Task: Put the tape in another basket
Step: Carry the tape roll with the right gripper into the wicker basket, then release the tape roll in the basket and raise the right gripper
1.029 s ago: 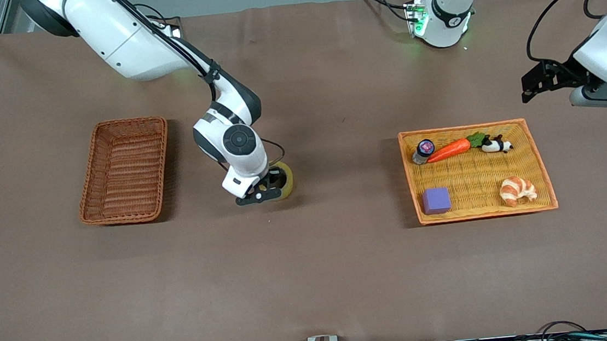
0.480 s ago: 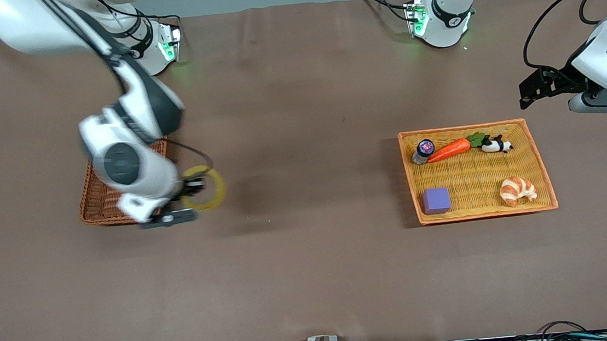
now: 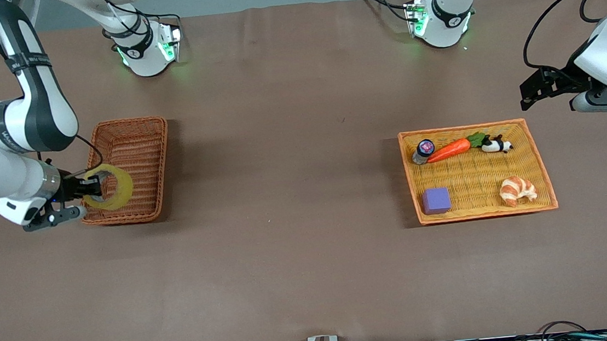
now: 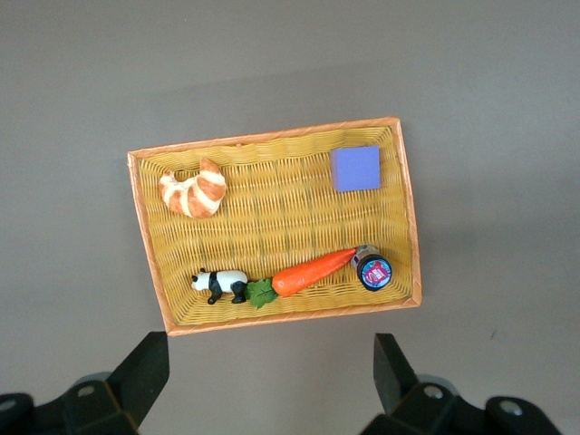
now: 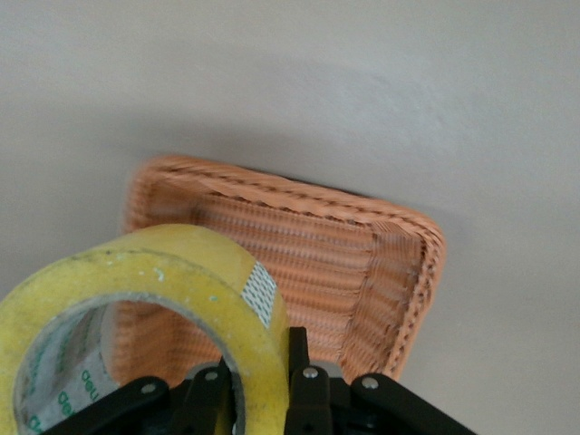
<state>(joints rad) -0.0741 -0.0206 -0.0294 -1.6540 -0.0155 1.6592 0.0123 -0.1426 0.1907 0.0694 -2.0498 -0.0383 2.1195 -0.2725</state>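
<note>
Your right gripper (image 3: 90, 187) pinches the tape roll (image 3: 110, 186) by its wall, up over the brown wicker basket (image 3: 130, 136). Lower it gently before you let go. Your left gripper (image 3: 535, 87) waits, fingers spread, above the table near the orange tray (image 3: 542, 163).

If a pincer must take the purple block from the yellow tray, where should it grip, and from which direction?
Probably from straight above, closing on two opposite flat sides of the purple block. It lies flat in the yellow tray, apart from the croissant, so both sides look free.
</note>
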